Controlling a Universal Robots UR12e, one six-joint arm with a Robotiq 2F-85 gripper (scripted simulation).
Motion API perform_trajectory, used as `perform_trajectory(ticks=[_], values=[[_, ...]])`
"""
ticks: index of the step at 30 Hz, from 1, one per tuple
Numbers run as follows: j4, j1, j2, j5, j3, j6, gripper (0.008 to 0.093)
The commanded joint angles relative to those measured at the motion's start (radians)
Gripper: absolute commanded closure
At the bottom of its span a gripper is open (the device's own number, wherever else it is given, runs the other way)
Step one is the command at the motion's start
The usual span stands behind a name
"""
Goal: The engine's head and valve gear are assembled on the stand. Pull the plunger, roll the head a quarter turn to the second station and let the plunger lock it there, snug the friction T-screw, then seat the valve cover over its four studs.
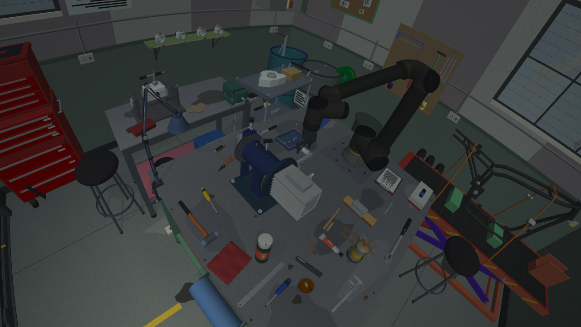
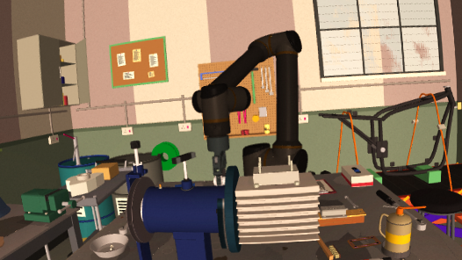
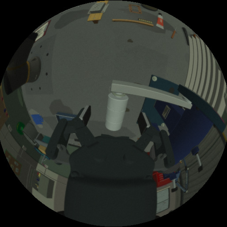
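The pale grey crank handle knob (image 3: 116, 111) (image 1: 305, 151) stands on the end of a flat grey arm (image 3: 150, 93) that reaches out from the stand's faceplate, and my gripper (image 3: 113, 118) (image 1: 303, 145) (image 2: 217, 175) hangs open around it, holding nothing. The blue stand barrel (image 1: 260, 160) (image 2: 180, 208) lies across the bench. The finned white cylinder head (image 1: 295, 193) (image 2: 277, 206) sits on its faceplate with studs pointing up. A T-screw (image 2: 184, 160) (image 1: 266, 141) rises from the barrel. A black-knobbed plunger (image 2: 135, 147) (image 1: 251, 121) stands at the far end of the stand.
The blue faceplate rim (image 3: 198, 103) is close on one side of my fingers. A blue tray (image 1: 289, 139) lies behind the gripper. My own base (image 1: 357, 150) stands nearby. Hand tools, a can (image 1: 264, 248) and a red cloth (image 1: 228, 262) lie on the near bench.
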Motion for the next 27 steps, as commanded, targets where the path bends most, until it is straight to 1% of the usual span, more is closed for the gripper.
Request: perform_trajectory(ticks=[1, 9, 15, 18, 21, 27], values=[[0.000, 0.000, 0.000, 0.000, -0.001, 0.000, 0.0080], [0.004, 0.000, -0.002, 0.000, -0.003, 0.000, 0.0080], [0.048, 0.000, -0.021, 0.000, -0.030, 0.000, 0.0080], [0.092, 0.000, -0.037, 0.000, -0.057, 0.000, 0.0080], [0.149, 0.000, -0.057, 0.000, -0.096, 0.000, 0.0080], [0.288, 0.000, -0.091, 0.000, -0.200, 0.000, 0.0080]])
